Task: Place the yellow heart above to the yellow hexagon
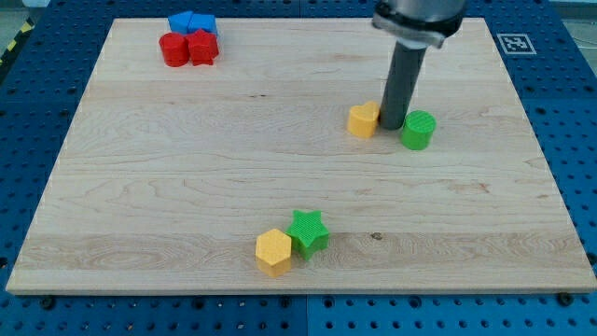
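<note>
The yellow heart (363, 119) lies right of the board's centre, in the upper half. My tip (392, 127) stands just to its right, touching or nearly touching it, between it and a green cylinder (418, 130). The yellow hexagon (273, 251) lies near the view's bottom, left of centre, far below and left of the heart. A green star (308, 232) touches the hexagon's upper right side.
A red cylinder (173, 49), a red block (201, 47) and two blue blocks (191, 23) cluster at the view's top left. The wooden board (187, 168) rests on a blue perforated table. A marker tag (513, 43) sits at the top right.
</note>
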`<action>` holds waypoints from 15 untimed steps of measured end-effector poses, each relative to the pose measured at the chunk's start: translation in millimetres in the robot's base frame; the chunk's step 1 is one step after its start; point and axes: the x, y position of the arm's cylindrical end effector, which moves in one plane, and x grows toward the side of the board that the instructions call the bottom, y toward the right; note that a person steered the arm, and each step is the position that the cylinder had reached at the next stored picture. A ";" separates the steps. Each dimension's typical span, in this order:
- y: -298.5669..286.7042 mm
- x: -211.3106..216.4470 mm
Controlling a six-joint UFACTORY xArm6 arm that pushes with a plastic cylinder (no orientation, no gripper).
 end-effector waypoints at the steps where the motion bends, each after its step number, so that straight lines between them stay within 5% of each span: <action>1: -12.9 14.7; 3: 1.6 -36.3; 6: -109.3 15.6; 8: -84.7 -13.4; 10: -38.7 26.8; 12: -136.7 52.5; 14: -103.3 11.5; 15: -151.8 8.9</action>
